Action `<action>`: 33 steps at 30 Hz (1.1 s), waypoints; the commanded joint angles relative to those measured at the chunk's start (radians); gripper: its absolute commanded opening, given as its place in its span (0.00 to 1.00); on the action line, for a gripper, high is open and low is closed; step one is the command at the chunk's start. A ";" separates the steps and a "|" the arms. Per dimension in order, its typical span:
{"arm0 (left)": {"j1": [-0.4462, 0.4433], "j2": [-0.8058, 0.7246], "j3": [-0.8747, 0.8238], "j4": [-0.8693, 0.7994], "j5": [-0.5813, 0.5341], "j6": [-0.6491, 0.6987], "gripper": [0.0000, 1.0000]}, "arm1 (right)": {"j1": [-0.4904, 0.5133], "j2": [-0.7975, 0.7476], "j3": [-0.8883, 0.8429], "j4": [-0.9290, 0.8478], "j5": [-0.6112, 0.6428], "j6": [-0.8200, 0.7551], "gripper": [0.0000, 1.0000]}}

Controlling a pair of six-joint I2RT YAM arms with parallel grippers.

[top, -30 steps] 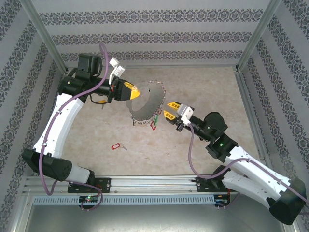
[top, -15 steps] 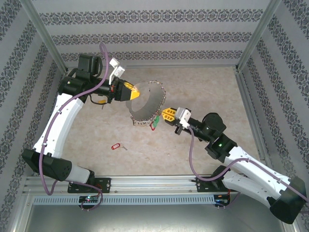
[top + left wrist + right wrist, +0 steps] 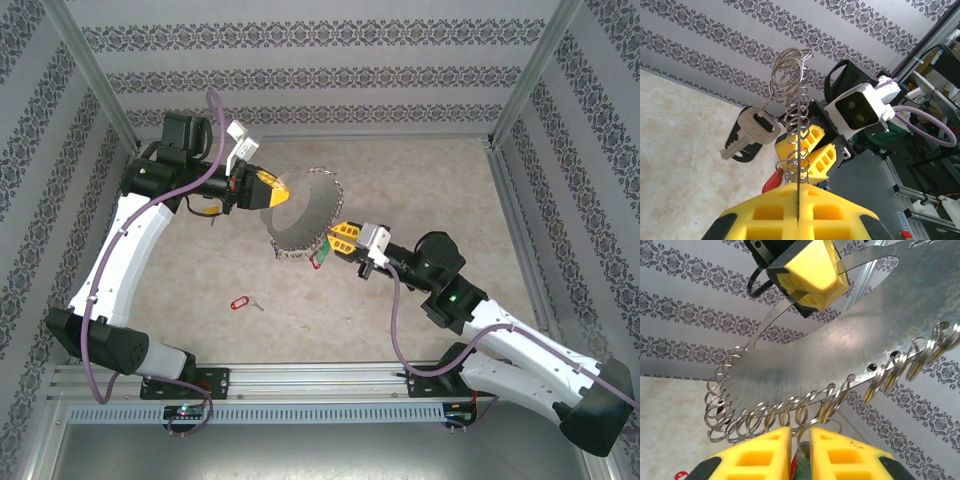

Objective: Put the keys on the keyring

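Keyring (image 3: 300,215), a flat metal crescent rimmed with small rings, hangs above the tabletop (image 3: 420,180), clamped edge-on in the left end effector (image 3: 278,190). The right end effector (image 3: 337,240) is closing on a green-tagged key (image 3: 322,251) at its lower rim; a red-tagged key (image 3: 238,302) lies on the tabletop.

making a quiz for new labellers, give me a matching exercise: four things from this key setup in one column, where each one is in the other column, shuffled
Things
1. keyring
2. black-tagged key
3. green tag
4. lone red-tagged key

Places
A. lying flat on the table, nothing touching it
B. in the narrow gap between the right gripper's fingers
C. clamped edge-on in the left gripper
D. hanging off the keyring's edge

Pairs: 1-C, 2-D, 3-B, 4-A
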 commanded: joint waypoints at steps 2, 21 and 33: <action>-0.008 -0.023 0.021 -0.013 0.026 0.032 0.00 | 0.015 0.021 0.043 0.060 0.012 0.005 0.13; -0.006 -0.025 0.028 -0.013 0.013 0.040 0.00 | 0.026 -0.021 -0.007 0.077 0.047 0.014 0.21; -0.004 -0.023 0.028 -0.012 -0.006 0.041 0.00 | 0.044 -0.037 -0.023 0.066 0.076 0.022 0.12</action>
